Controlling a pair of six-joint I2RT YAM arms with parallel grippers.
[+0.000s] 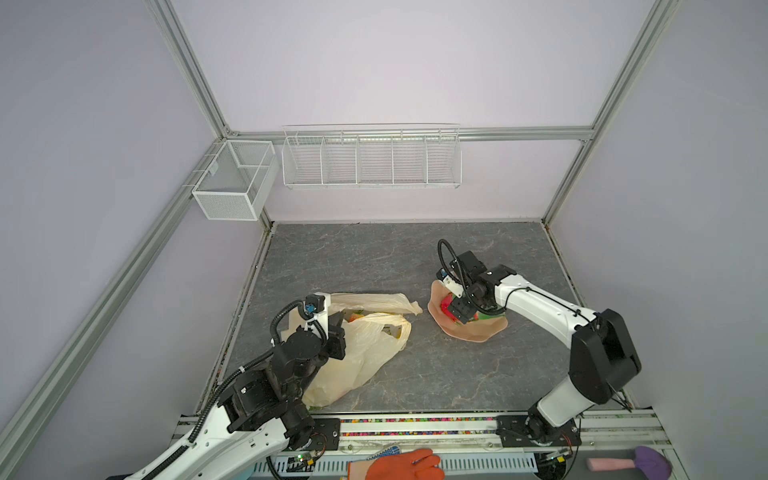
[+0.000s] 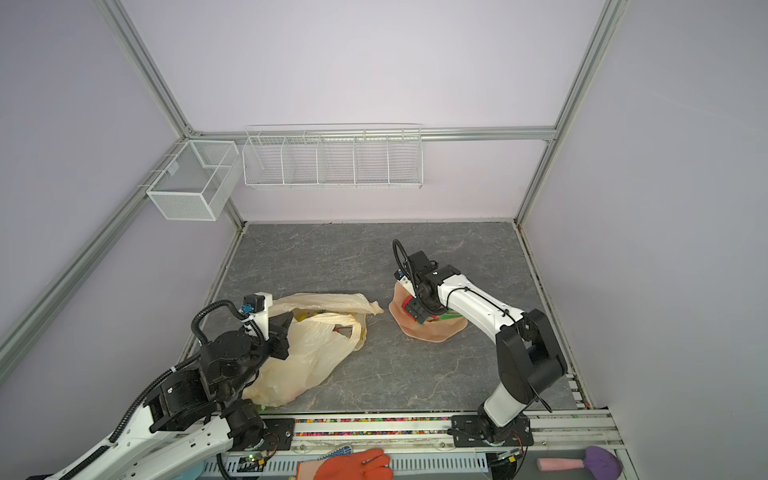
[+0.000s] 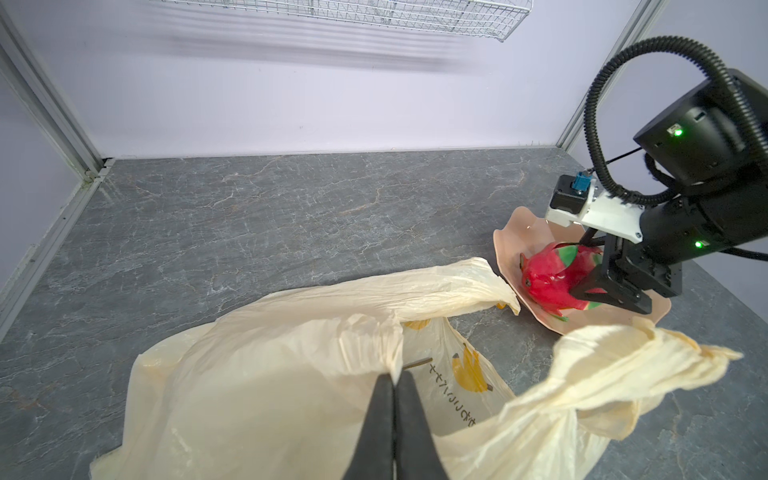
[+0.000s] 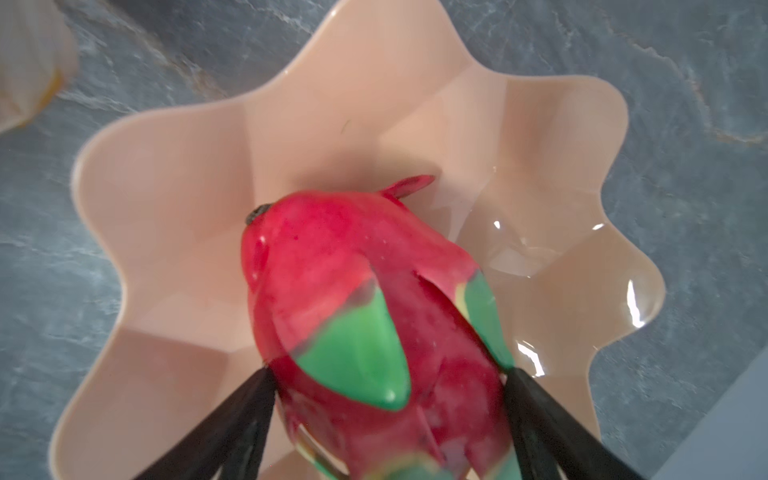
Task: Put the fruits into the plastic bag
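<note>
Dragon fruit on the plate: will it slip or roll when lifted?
The dragon fruit looks glossy and rounded, so it may slip from the right hand. Its egg shape would probably roll if dropped, though the plate walls might catch it.

Soft, even light fills both top views, with faint shadows on the table (image 1: 374,257) and wide-angle stretch at the edges. In the right wrist view white glare spots dot the glossy plate (image 4: 166,208), and the dragon fruit (image 4: 332,270) blurs near the lens. The left wrist view shows grey streaks under the wire rack (image 3: 374,16).
</note>
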